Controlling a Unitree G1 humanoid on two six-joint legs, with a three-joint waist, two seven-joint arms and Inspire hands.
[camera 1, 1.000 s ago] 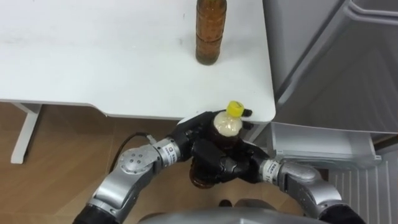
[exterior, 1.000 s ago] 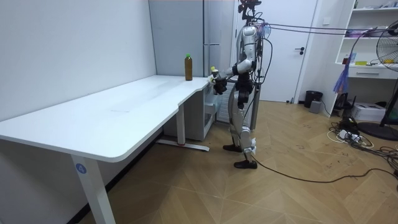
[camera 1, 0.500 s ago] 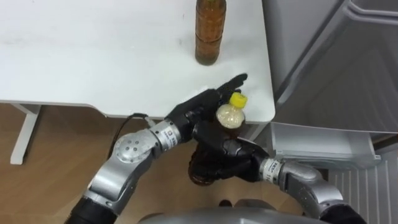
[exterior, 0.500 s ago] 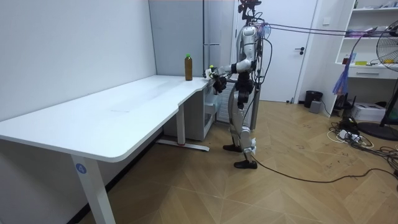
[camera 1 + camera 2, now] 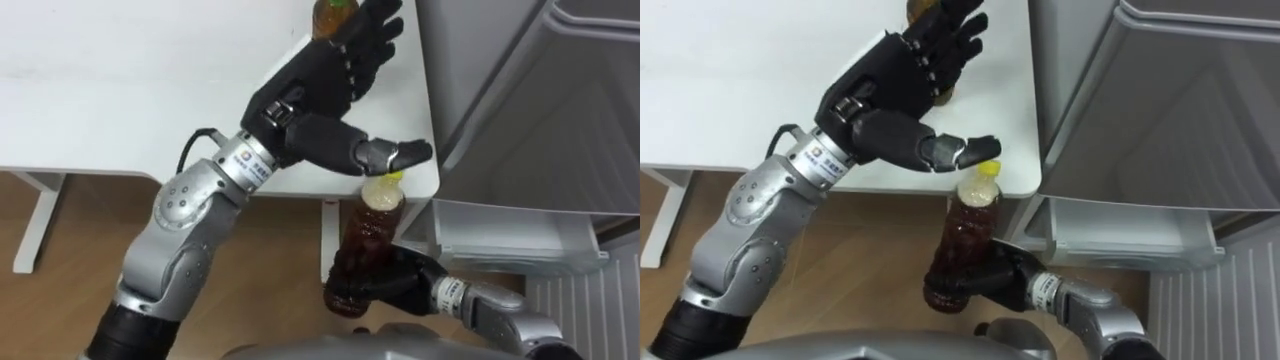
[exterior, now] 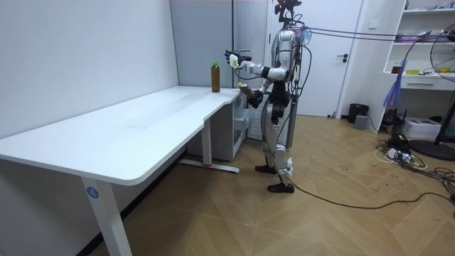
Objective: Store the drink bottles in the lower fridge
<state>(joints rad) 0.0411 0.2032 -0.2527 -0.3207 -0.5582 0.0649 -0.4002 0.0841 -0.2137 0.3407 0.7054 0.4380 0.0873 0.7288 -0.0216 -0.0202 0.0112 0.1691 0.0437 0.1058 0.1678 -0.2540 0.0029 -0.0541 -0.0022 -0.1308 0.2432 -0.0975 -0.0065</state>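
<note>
while right hand grips 1 bottle, left hand spread open; 2nd bottle on table.

Bottle in right robot hand

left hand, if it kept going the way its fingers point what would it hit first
Most likely the brown bottle standing on the white table: the open left hand points its fingers towards it. In the room view the hand sits near cap height, so it might pass just over.
</note>
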